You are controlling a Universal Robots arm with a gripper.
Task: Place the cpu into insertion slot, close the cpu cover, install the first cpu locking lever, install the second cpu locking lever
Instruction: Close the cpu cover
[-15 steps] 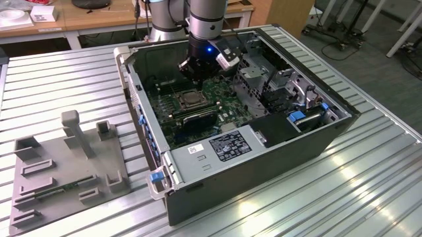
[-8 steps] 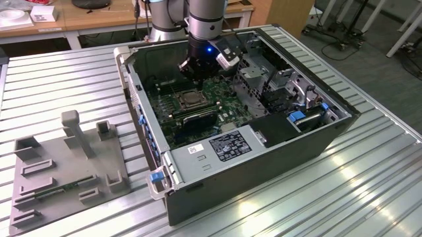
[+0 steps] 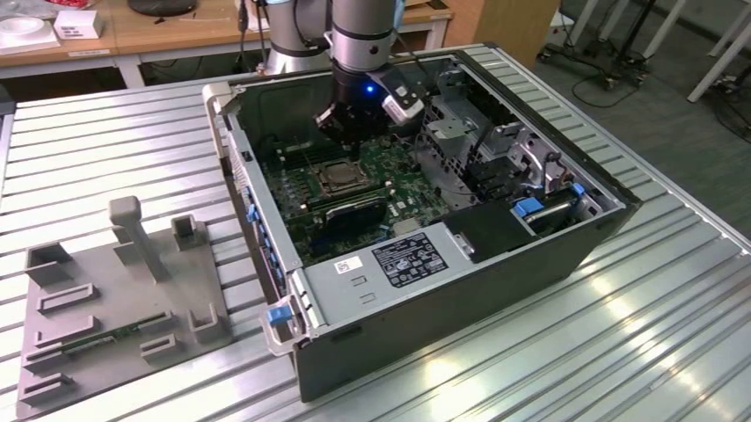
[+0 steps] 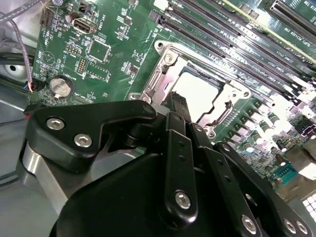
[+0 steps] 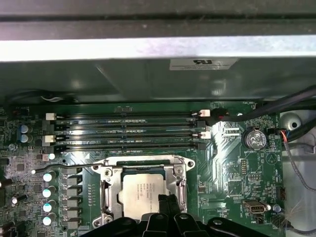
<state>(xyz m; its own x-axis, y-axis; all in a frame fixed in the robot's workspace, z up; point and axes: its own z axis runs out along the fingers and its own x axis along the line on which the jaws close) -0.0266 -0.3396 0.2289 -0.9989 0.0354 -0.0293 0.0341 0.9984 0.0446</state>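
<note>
The cpu [image 5: 142,191] lies pale and square in the insertion slot [image 3: 336,178] on the green board. The silvery cpu cover [image 5: 107,190] lies flat around it, framing the chip through its window. A thin locking lever [image 5: 59,169] with a rounded tip sticks out sideways from the socket; whether it is latched I cannot tell. My gripper [image 5: 168,201] hangs just above the socket's edge, its two black fingers pressed together and holding nothing. In the second wrist view the gripper [image 4: 178,102] tips sit over the rim of the cpu cover [image 4: 160,74], beside the bright cpu [image 4: 200,94].
Long black memory slots [image 5: 123,131] run beside the socket. The open computer case [image 3: 470,290] walls the board in on all sides; cables and drive bays [image 3: 516,167] crowd the exterior view's right. A grey fixture [image 3: 118,290] stands on the slatted table at the left.
</note>
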